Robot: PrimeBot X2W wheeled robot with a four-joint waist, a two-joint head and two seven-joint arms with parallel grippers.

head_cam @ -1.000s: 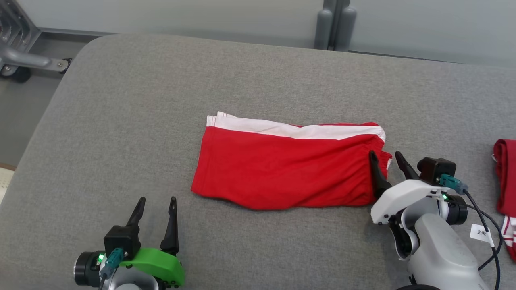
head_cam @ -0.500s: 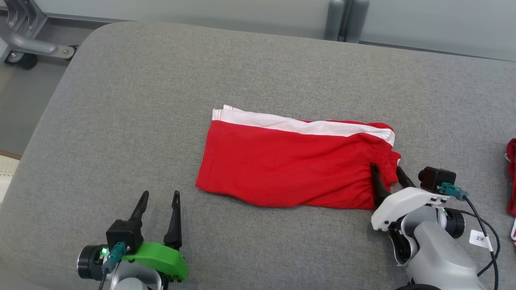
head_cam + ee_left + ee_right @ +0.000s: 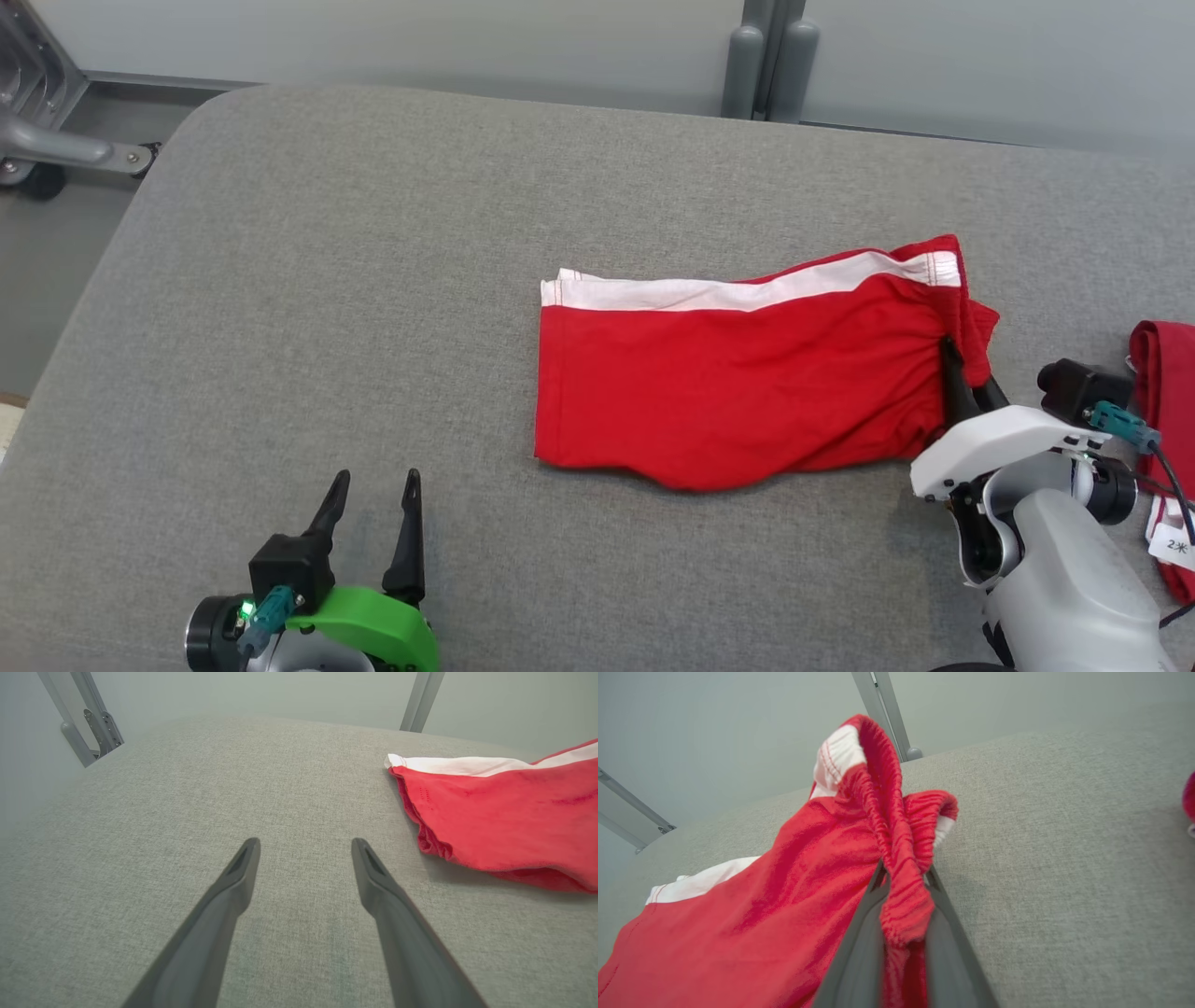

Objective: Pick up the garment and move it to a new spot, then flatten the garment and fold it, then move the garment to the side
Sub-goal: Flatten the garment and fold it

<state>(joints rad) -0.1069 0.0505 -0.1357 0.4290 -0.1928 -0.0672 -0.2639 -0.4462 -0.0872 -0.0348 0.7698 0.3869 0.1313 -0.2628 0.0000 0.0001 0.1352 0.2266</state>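
Note:
The garment (image 3: 738, 383) is a pair of red shorts with a white side stripe, lying folded on the grey padded table (image 3: 373, 280). My right gripper (image 3: 971, 378) is shut on its elastic waistband at the right end, which is lifted and bunched. In the right wrist view the waistband (image 3: 901, 858) is pinched between the two fingers. My left gripper (image 3: 372, 485) stands open at the lower left, well apart from the garment's left edge (image 3: 490, 821); its fingers (image 3: 233, 886) hold nothing.
Another red and white cloth (image 3: 1162, 411) lies at the table's right edge, beside my right wrist. A metal frame (image 3: 56, 149) stands off the table's far left corner. A grey post (image 3: 766, 65) rises behind the far edge.
My right gripper has shut on the waistband and pulled the garment's right end up and to the right; the whole garment has slid right. The head camera has shifted a little. My left gripper has stayed open.

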